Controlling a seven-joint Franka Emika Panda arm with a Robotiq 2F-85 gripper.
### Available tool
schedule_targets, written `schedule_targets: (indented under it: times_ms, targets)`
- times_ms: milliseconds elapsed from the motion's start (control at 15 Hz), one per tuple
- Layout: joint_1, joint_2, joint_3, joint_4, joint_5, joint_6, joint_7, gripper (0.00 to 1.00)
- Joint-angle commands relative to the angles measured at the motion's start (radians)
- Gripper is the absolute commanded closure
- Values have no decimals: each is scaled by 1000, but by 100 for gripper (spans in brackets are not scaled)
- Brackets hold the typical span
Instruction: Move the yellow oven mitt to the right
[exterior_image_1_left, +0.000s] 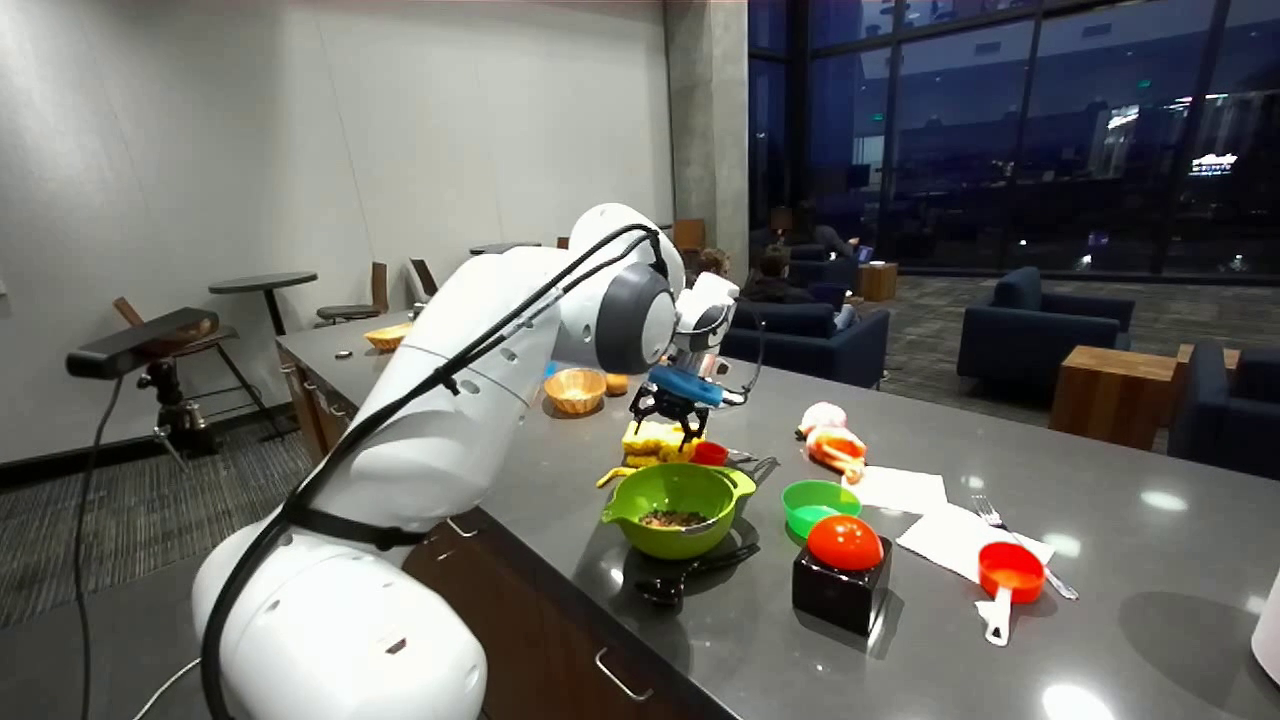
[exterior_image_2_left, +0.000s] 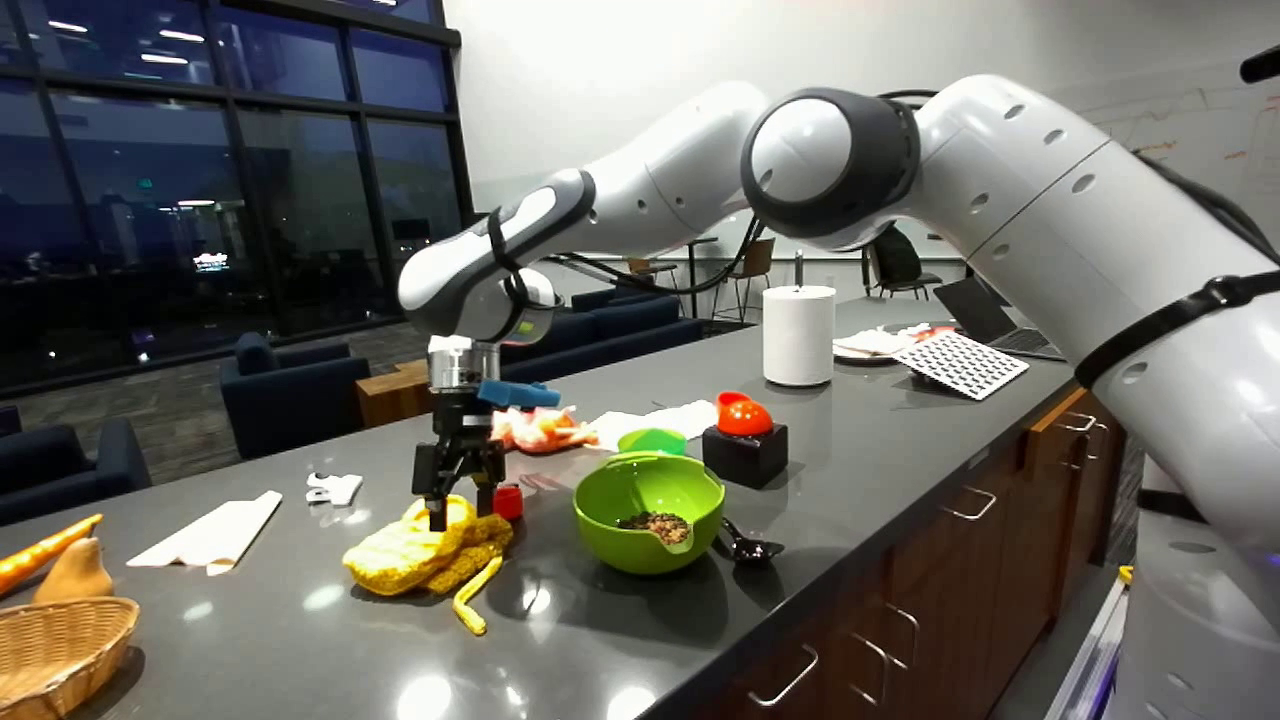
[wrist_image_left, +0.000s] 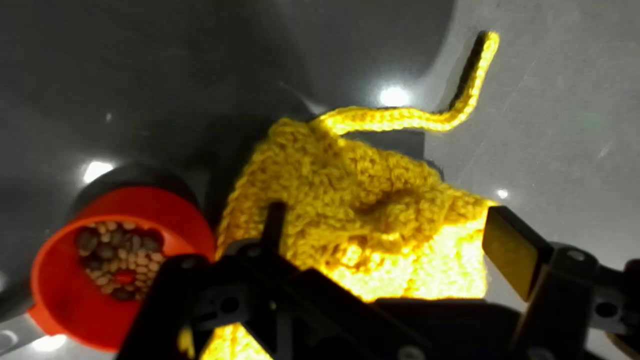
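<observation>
The yellow oven mitt (exterior_image_2_left: 395, 550) lies crumpled on the dark counter beside the green bowl, its thin strap trailing toward the counter's front edge. It also shows in an exterior view (exterior_image_1_left: 650, 440), partly behind the green bowl. In the wrist view the mitt (wrist_image_left: 350, 190) fills the space between the fingers. My gripper (wrist_image_left: 385, 215) is open, its fingers wide apart and pointing down at the mitt. In both exterior views the gripper (exterior_image_1_left: 663, 436) (exterior_image_2_left: 462, 518) is low over the mitt. One finger overlaps the cloth and the other is at its edge; I cannot tell whether they touch it.
A red cup of beans (wrist_image_left: 170, 215) stands close beside the mitt. A lime-green bowl (exterior_image_2_left: 605, 530) and a black spoon (exterior_image_2_left: 752, 545) are near the front edge. A black box with an orange ball (exterior_image_1_left: 840, 590), a small green bowl (exterior_image_1_left: 808, 492) and a wicker basket (exterior_image_2_left: 70, 640) stand around.
</observation>
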Motion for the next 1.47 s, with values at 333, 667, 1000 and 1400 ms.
schedule_targets:
  times_ms: [333,667,1000,1400]
  targets:
    - [-14,55,14,88,24,-80,-1,39]
    - [-16,53,16,101,32,-77,0,79]
    - [-15,53,15,114,40,-74,1,100]
    - [-9,60,14,134,35,-86,4,69]
